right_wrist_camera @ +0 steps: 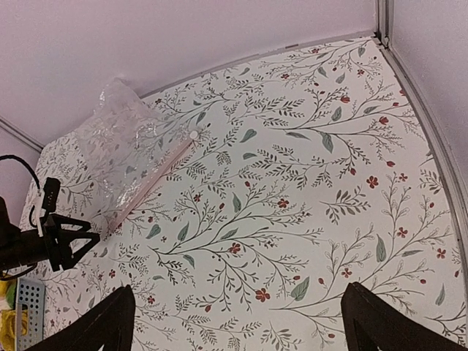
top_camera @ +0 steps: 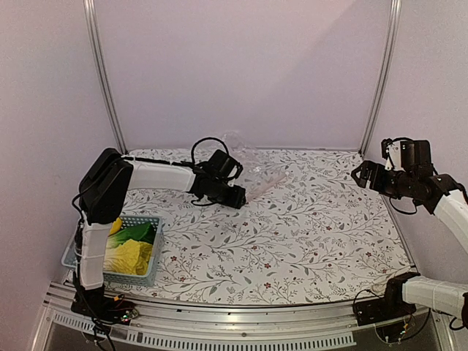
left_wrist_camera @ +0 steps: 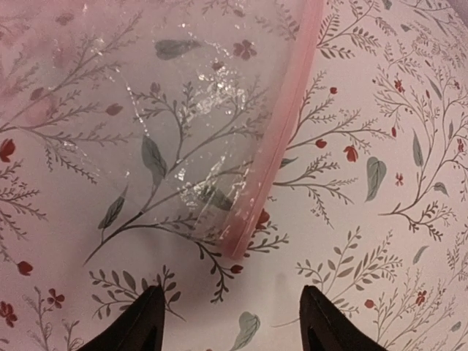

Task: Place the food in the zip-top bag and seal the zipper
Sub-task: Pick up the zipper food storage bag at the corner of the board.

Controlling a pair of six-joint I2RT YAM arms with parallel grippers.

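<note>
The clear crinkly zip-top bag (top_camera: 252, 167) lies flat at the back of the table. Its zipper shows as a pink strip (left_wrist_camera: 281, 131) along the mouth edge, with a small white slider (right_wrist_camera: 194, 135) at the far end. My left gripper (top_camera: 238, 197) is open and empty, just short of the bag's near corner (left_wrist_camera: 241, 245), not touching it. My right gripper (top_camera: 360, 175) is open and empty, high above the right side, far from the bag (right_wrist_camera: 121, 139). The food sits in the basket: pale-yellow cabbage (top_camera: 131, 256), dark-green bok choy (top_camera: 140, 234), a bit of yellow fruit (top_camera: 115, 223). The orange fruit is hidden.
The light-blue slotted basket (top_camera: 155, 252) stands at the front left beside the left arm's base, and its corner shows in the right wrist view (right_wrist_camera: 28, 301). Metal frame posts (top_camera: 380, 73) and pale walls close in the floral tablecloth (top_camera: 307, 234).
</note>
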